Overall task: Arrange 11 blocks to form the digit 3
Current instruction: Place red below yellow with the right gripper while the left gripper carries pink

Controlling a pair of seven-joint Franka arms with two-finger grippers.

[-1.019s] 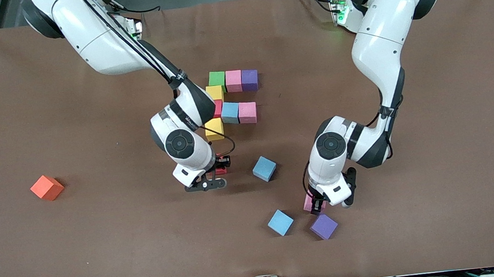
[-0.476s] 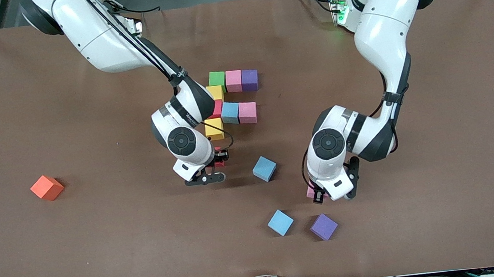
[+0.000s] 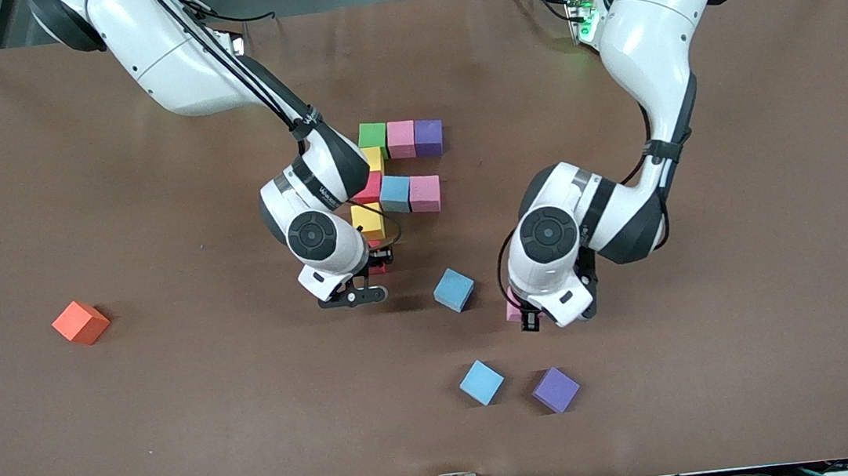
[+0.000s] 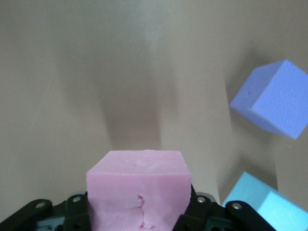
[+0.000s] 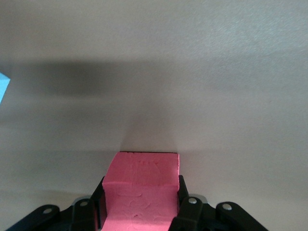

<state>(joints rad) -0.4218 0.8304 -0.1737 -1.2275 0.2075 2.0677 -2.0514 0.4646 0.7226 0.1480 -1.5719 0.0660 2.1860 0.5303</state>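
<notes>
1. Blocks nearest the front camera: a light blue block (image 3: 481,382) and a purple block (image 3: 556,389) lie loose on the table (image 3: 175,422), nearer the camera than the left gripper (image 3: 531,320).
2. Left gripper is clamped on a pink block (image 4: 138,190), carried above the table. A second ago it stood close by the purple block; now it has drawn away toward the figure. Delivery is under way.
3. Another light blue block (image 3: 454,289) sits between the two grippers.
4. Right gripper (image 3: 378,262) is clamped on a red block (image 5: 141,192); it has moved up to just beside the yellow block (image 3: 367,221). My guess: this starts the third bar.
5. Digit 3 (image 3: 397,167) is unfinished: two bars and the yellow connectors are laid.
6. An orange cube (image 3: 81,322) lies well apart from the right gripper, untouched.
</notes>
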